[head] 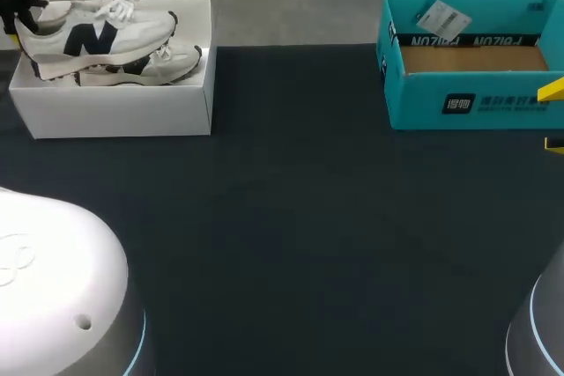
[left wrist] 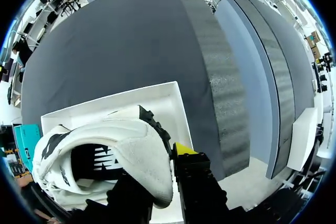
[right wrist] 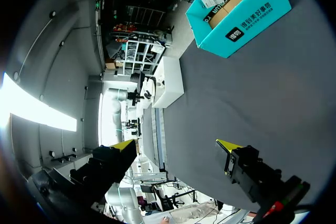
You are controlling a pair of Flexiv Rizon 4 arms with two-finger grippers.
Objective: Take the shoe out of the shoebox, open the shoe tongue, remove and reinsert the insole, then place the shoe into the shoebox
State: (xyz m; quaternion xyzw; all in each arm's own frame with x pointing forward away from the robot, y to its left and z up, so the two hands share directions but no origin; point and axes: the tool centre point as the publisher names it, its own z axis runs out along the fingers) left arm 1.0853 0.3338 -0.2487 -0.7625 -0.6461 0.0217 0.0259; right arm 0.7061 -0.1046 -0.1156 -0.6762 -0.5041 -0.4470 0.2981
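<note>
Lifting the white sneaker (head: 88, 34) w/ the navy side letter out of the white cardboard shoebox (head: 123, 107) is, I'm judging, the step in hand. The left hand (left wrist: 157, 177) is gripping it at the heel. One yellow tip is pressing the outside of the heel and the other finger is going in under the collar w/ its tip hidden by fabric, so it's looking clamped on the heel, though not plainly proven. In the head view the sneaker is sitting high in the box at the far left corner of the dark desk (head: 291, 217), toe pointing toward the middle. It is resting over what looks like a second sneaker (head: 145, 68) lying lower in the same box. The right hand (right wrist: 176, 145) is hanging w/ fingers wide apart, nothing btwn them, near the desk's right edge beside the open teal cardboard box (head: 467, 94).

Doing it well, as I'm reading it:
- going straight up first, so the sole is clearing the box wall and the lower shoe before any sideways travel
- moving slowly, since a heel-only grip is probably letting the toe droop and pivot
- watching the laces, which are lying loose and could be snagging the lower shoe or dragging the light box along
- aiming for the open mid-desk, sole down, toe toward the right hand, so the tongue is within its reach
</note>
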